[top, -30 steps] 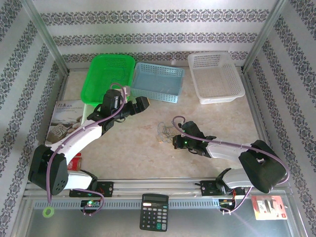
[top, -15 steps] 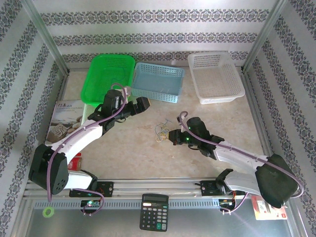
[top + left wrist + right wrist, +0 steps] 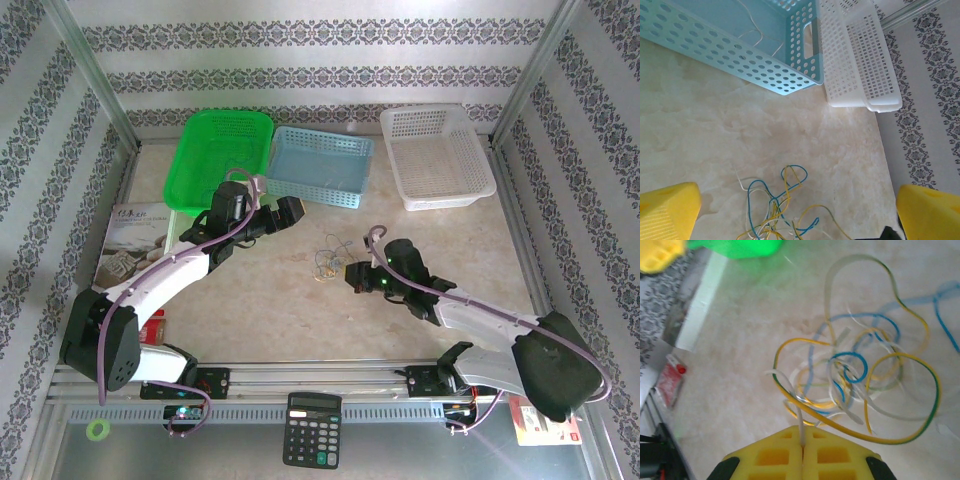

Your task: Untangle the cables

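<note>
R gripper [image 3: 352, 273] is clamped shut on a whitish strand of the cables [image 3: 327, 260], which sit mid-table [image 3: 260, 295] just left of its tip. Vs a sec ago, my R arm's lifted and the bundle's shifted a bit toward the blue basket [image 3: 320, 165]. L gripper [image 3: 293, 208] is wide open and empty, nr the basket. I reckon the pull's only started; the bundle's still tangled.

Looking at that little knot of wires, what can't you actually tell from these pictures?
Top view: the cables are too small to count strands.
Left wrist view: the tangle's lower part is cut off by the bottom edge.
Right wrist view: the far loops are blurred, and the whitish wire's end is hidden inside the shut right gripper.
</note>
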### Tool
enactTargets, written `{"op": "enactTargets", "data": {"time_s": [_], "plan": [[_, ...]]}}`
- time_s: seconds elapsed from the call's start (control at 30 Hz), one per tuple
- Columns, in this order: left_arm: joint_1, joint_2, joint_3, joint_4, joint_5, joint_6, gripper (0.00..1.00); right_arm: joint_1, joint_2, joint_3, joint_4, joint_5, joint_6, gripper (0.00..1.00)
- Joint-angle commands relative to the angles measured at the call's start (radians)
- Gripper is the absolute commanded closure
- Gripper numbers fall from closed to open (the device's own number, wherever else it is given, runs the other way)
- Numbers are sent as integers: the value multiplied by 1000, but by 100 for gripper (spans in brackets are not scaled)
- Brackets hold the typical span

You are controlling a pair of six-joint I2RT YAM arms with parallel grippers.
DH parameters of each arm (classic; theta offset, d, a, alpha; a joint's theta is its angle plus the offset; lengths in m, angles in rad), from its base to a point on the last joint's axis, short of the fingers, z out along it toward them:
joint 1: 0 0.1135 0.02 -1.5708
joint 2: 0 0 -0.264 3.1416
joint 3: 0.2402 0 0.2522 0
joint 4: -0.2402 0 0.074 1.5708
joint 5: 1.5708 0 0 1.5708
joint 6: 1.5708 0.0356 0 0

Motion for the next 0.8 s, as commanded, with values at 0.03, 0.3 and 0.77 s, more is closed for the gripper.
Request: {"op": "enactTargets", "data": {"time_s": [0.03, 0.3, 0.77], "plan": [[-13, 15, 15, 33, 16, 8, 0, -12, 9, -51, -67, 71, 19, 100], [-28, 37, 51, -85, -39, 65, 0, -16, -137, -23, -255, 197, -11, 58], [-71, 4, 10, -188, -374, 91, 0, 50, 224, 394, -254, 188, -149, 58]]}}
